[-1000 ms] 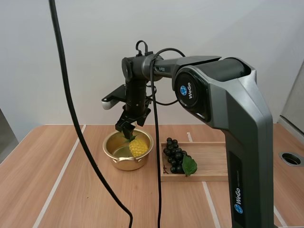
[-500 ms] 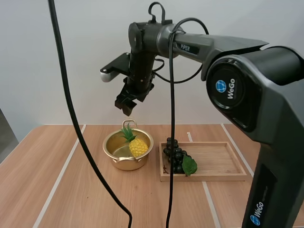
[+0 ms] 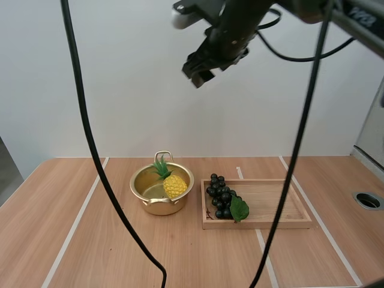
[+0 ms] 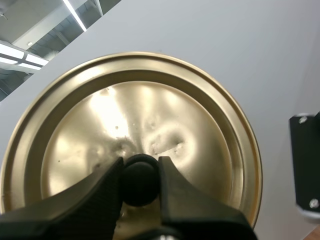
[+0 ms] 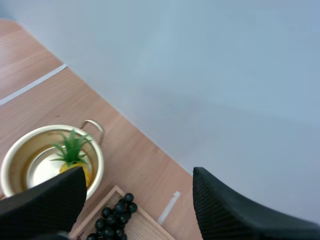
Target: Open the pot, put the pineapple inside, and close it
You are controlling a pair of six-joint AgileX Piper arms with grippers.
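Observation:
The gold pot (image 3: 159, 207) stands open on the table with the yellow pineapple (image 3: 174, 185) lying inside it, green leaves toward the back. High above the pot and a little to its right, my right gripper (image 3: 199, 71) hangs open and holds nothing. Past its left finger the right wrist view looks down on the pot (image 5: 50, 127) and the pineapple (image 5: 75, 150). My left gripper (image 4: 141, 175) is shut on the black knob (image 4: 140, 181) of the gold lid (image 4: 150, 110), which it holds up in the air.
A wooden tray (image 3: 276, 201) lies just right of the pot, with a bunch of dark grapes (image 3: 221, 197) and a green leaf at its left end. The grapes (image 5: 115, 212) sit close beside the pot. A round hole (image 3: 367, 200) is at the table's right edge.
My right gripper has let go of the pineapple in the pot and risen high, moving right. The pineapple stays in the pot.

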